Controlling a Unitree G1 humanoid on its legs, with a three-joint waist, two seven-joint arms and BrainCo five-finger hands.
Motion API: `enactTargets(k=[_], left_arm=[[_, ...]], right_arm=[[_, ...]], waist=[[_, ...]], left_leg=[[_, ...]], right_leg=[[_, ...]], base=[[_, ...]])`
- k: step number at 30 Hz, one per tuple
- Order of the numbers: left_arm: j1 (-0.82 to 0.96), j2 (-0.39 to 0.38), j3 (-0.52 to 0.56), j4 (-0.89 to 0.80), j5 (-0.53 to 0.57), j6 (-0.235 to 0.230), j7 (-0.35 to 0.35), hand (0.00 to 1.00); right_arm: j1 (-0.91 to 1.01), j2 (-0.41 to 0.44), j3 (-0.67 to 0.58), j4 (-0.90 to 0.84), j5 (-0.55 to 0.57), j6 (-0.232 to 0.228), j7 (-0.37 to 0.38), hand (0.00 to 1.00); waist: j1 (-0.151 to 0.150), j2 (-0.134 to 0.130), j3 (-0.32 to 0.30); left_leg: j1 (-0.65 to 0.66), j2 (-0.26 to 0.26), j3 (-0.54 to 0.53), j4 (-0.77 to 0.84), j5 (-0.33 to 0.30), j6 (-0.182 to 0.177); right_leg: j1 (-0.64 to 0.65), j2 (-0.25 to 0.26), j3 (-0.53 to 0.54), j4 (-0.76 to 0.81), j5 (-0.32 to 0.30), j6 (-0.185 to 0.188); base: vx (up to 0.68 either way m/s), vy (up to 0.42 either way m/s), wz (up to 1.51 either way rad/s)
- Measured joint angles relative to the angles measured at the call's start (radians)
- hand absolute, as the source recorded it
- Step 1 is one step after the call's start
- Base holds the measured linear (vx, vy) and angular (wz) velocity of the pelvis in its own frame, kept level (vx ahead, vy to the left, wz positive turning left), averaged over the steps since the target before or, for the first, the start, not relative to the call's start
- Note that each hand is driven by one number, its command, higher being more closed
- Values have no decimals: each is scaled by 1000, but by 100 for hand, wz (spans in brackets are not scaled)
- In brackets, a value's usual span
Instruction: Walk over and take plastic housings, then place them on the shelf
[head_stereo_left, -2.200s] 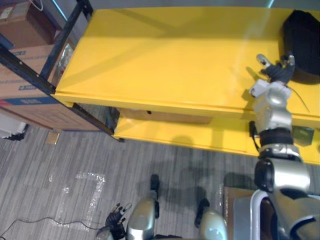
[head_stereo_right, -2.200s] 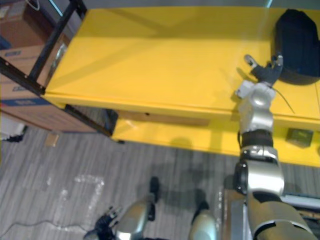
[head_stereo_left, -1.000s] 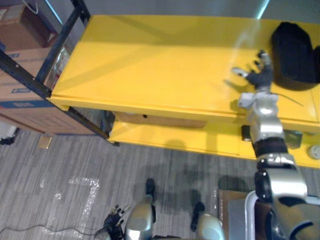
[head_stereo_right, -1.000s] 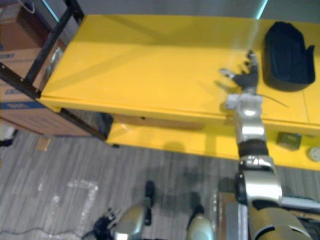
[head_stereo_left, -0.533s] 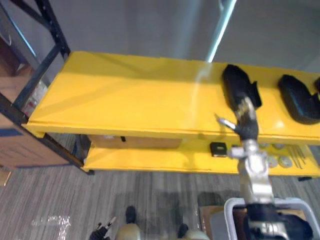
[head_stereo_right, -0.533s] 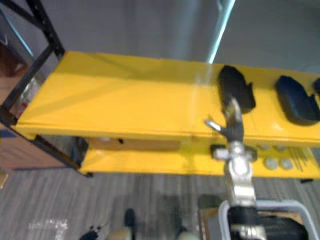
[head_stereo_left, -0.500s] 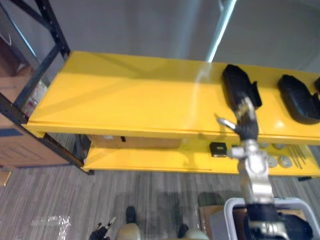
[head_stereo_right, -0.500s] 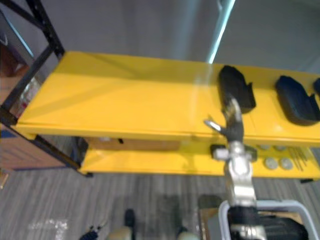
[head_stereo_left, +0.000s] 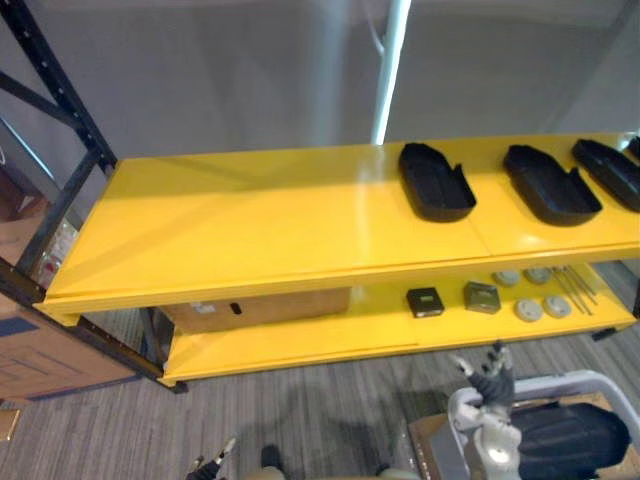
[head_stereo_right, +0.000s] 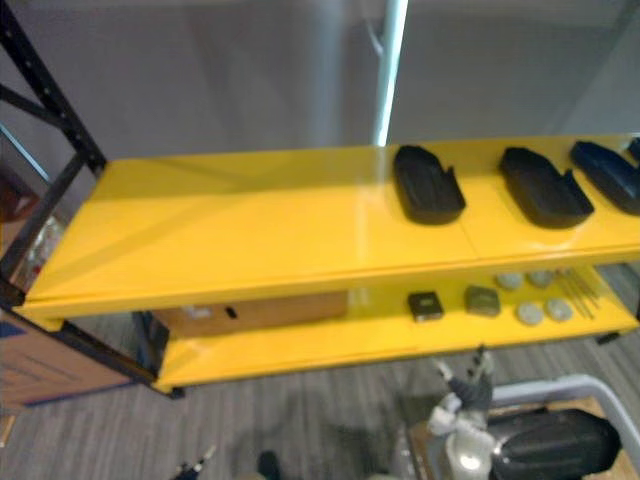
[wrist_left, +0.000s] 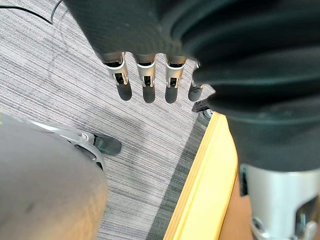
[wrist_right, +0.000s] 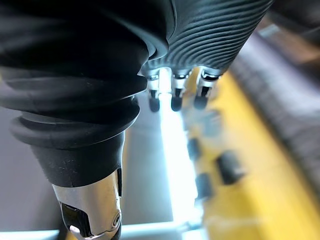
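Four black plastic housings lie in a row on the right part of the yellow upper shelf (head_stereo_left: 250, 220): one (head_stereo_left: 436, 181) nearest the middle, a second (head_stereo_left: 551, 184), a third and a fourth further right. My right hand (head_stereo_left: 488, 378) hangs low in front of the lower shelf, fingers (wrist_right: 175, 92) straight and holding nothing. My left hand (head_stereo_left: 212, 462) sits down by the floor at the lower left, its fingers (wrist_left: 145, 80) straight and empty over the grey carpet.
The lower shelf (head_stereo_left: 300, 340) carries a cardboard box (head_stereo_left: 255, 307), a small black box (head_stereo_left: 425, 301), a grey box (head_stereo_left: 481, 296) and several round discs (head_stereo_left: 528, 310). A black upright (head_stereo_left: 55, 100) frames the rack's left end. A dark object (head_stereo_left: 570, 440) lies in a white-rimmed frame at the lower right.
The view has pulled back and tilted up, showing more of the rack. My right hand has dropped from the upper shelf's front edge, by the nearest housing, to below the lower shelf.
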Motion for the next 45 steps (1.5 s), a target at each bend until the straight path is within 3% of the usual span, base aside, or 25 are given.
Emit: enactTargets(k=[8, 18, 21, 24, 26, 28, 31, 34, 38, 40, 45], left_arm=[[-21, -1, 9, 45, -6, 0, -8, 0], [-39, 20, 20, 85, 26, -4, -58, 0], [-50, 36, 19, 111, 73, -3, -81, 0], [-60, 45, 15, 116, 125, -2, -93, 0], [-69, 53, 1, 116, 154, 1, -94, 0], [-77, 61, -32, 116, 171, 2, -95, 0], [-116, 70, -108, 105, 169, 4, -95, 0], [-151, 43, -176, 66, 161, 16, -94, 0], [-167, 34, -236, 60, 148, 17, -94, 0], [-162, 24, -252, 60, 149, 18, -94, 0], [-151, 24, -261, 60, 173, -6, -118, 0]], right_arm=[[-38, 6, -96, 429, 123, 51, 62, 0], [-87, -9, -144, 525, 199, 49, 74, 0], [-94, -6, -160, 533, 236, 37, 113, 0], [-93, -5, -155, 532, 270, 3, 204, 0], [-90, -3, -97, 503, 250, -31, 264, 0], [-79, 1, -21, 398, 191, -48, 272, 0], [-51, 2, 87, 122, 107, -50, 256, 0], [-45, 1, 112, -59, 47, -49, 238, 0], [-48, -3, 113, -91, 37, -56, 241, 0], [-42, -7, 115, -101, 69, -58, 245, 0], [-44, -18, 140, -120, 117, -63, 243, 0]], waist=[[3, 2, 3], [17, -19, 9], [16, -28, 14], [9, -38, 19], [7, -39, 20], [3, -36, 19], [-1, -35, 18], [-3, -51, 10], [-19, -64, 1], [-32, -53, 5], [-31, -31, -5]], left_leg=[[48, -9, -31, -2, -16, -6], [51, -29, -58, -2, -22, -1], [51, -31, -54, -2, -26, -2], [61, -29, -38, -2, -33, -4], [78, -25, -10, -2, -43, -8], [90, -22, 19, -2, -50, -9], [99, -21, 57, -2, -61, -11], [100, -24, 76, -1, -70, -11], [101, -23, 83, -1, -75, -14], [102, -12, 89, -1, -75, -14], [103, 7, 113, -1, -75, -13]], right_leg=[[82, -5, -39, -25, -6, 1], [105, -25, -83, -23, -28, 12], [106, -27, -80, -23, -27, 15], [106, -26, -61, -23, -26, 16], [105, -24, -28, -23, -26, 15], [96, -23, 0, -23, -25, 16], [80, -24, 35, -21, -22, 17], [65, -25, 59, -20, -19, 18], [63, -23, 62, -21, -16, 17], [58, -9, 63, -21, 11, 10], [41, 9, 73, -20, 46, -8]], base=[[65, -2, 9], [1, -5, 11], [9, 0, -1], [25, 1, -16], [26, 13, -40], [21, 25, -45], [21, 32, -36], [39, 28, -22], [50, 6, -7], [31, -3, -10], [-43, -8, -15]])
